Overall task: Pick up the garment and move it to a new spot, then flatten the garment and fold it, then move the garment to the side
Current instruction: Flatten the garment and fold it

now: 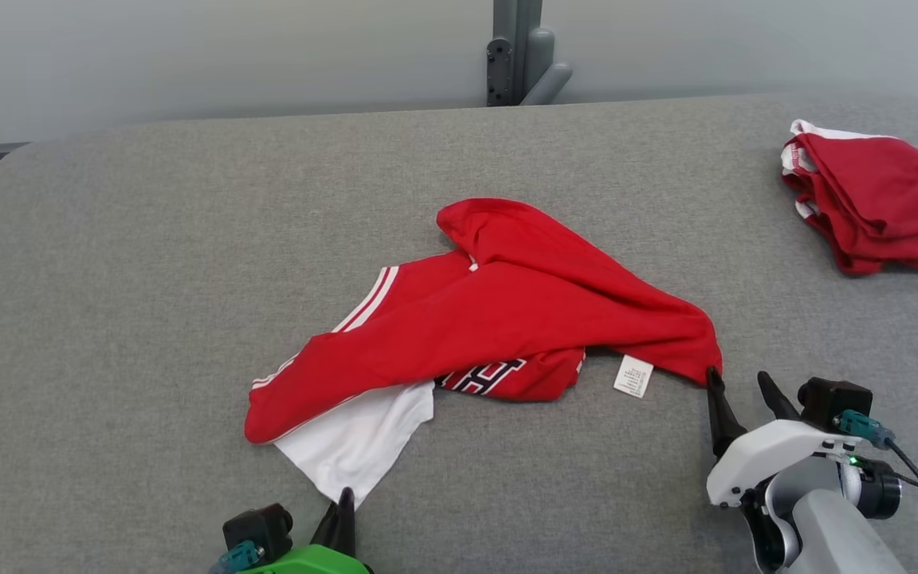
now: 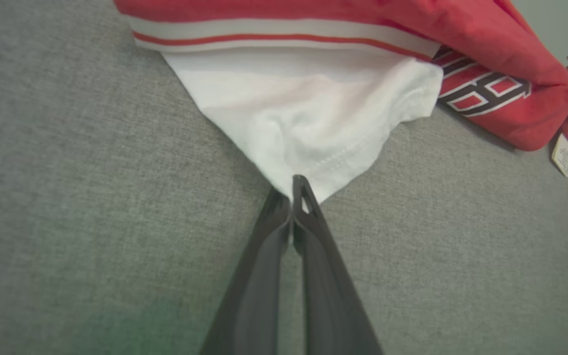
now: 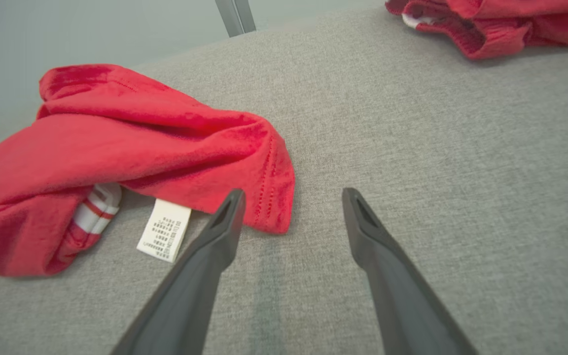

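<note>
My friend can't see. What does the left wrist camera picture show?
The left claw is shut on the pointed white corner of a red and white garment lying on a grey cloth-covered table. Past the white part are red and white stripes, dark block letters and a small white label.

The green-bodied left gripper (image 1: 345, 501) had its two long dark fingers pressed together. The white-bodied right gripper (image 1: 739, 376) held its dark fingers spread wide apart, pointing forward.
</note>
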Controlling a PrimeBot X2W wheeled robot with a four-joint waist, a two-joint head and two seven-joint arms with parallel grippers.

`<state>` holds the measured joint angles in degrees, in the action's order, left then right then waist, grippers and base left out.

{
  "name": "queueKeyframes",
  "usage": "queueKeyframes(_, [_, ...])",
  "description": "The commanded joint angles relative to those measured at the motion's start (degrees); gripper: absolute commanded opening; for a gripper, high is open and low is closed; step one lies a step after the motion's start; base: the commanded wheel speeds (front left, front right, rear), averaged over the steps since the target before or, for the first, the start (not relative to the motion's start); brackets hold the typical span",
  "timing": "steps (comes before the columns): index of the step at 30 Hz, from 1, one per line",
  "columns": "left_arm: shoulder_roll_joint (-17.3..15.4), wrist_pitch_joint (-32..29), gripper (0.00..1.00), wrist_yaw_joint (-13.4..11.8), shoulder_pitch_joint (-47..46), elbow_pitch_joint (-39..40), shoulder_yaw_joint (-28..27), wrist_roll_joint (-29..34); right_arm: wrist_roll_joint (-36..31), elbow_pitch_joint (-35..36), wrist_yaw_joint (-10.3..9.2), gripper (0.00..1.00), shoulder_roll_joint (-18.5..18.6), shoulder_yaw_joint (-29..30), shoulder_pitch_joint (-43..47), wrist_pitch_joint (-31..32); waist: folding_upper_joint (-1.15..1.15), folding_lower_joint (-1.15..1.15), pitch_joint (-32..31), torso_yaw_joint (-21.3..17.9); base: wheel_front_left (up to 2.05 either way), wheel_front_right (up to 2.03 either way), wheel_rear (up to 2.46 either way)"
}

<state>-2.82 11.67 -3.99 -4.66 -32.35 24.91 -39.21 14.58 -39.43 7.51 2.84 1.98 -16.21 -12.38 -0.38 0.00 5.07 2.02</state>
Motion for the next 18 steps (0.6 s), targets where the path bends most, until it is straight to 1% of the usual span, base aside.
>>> queueKeyframes(1, [-0.25, 0.27, 0.0, 0.07, -0.76, 0.08, 0.04, 0.44, 1.25, -1.97, -0.04, 1.0, 0.11, 0.35, -1.54, -0.51, 0.38, 0.0, 0.6, 1.32, 0.0, 0.0, 0.0])
queueKeyframes(5, [-0.42, 0.56, 0.0, -0.15, -1.03, 0.32, 0.03, 0.39, 3.9, -8.0, -0.04, 1.0, 0.13, -0.03, -4.68, -1.1, 0.38, 0.0, 1.07, 2.36, 0.0, 0.0, 0.0])
queueKeyframes(9, [-0.67, 0.77, 0.0, -0.35, -1.07, 0.71, -0.19, 0.2, 4.58, -12.94, -0.04, 1.0, 0.11, -1.41, -7.19, -1.75, 0.38, 0.0, 1.38, 3.01, 0.0, 0.0, 0.0])
queueKeyframes(10, [-0.76, 0.86, 0.0, -0.42, -1.04, 0.8, -0.24, 0.15, 4.87, -14.04, -0.04, 0.95, 0.11, -1.86, -7.73, -1.8, 0.38, 0.0, 1.44, 3.12, 0.0, 0.0, 0.0])
queueKeyframes(11, [-0.84, 0.93, 0.0, -0.48, -1.02, 0.89, -0.3, 0.11, 5.11, -14.85, -0.04, 0.88, 0.11, -2.26, -8.17, -1.94, 0.38, 0.0, 1.47, 3.2, 0.0, 0.0, 0.0])
queueKeyframes(13, [-0.97, 0.97, 0.0, -0.6, -1.01, 1.07, -0.32, 0.08, 5.68, -16.7, -0.04, 0.63, 0.03, -3.22, -8.87, -2.07, 0.38, 0.0, 1.51, 3.28, 0.0, 0.0, 0.0])
queueKeyframes(14, [-1.02, 1.1, 0.0, -0.66, -1.02, 1.17, -0.34, 0.1, 6.05, -17.43, -0.04, 0.47, 0.03, -3.62, -9.25, -2.18, 0.38, 0.0, 1.52, 3.3, 0.0, 0.0, 0.0])
queueKeyframes(16, [-1.15, 1.33, 0.0, -0.66, -1.1, 1.45, -0.46, 0.16, 6.75, -18.45, -0.04, 0.28, 0.04, -4.31, -9.9, -2.41, 0.38, 0.0, 1.5, 3.3, 0.0, 0.0, 0.0])
queueKeyframes(18, [-1.26, 1.49, 0.0, -0.75, -1.11, 1.76, -0.59, 0.25, 7.72, -19.13, -0.04, 0.0, 0.05, -5.06, -10.33, -2.58, 0.38, 0.0, 1.44, 3.21, 0.0, 0.0, 0.0])
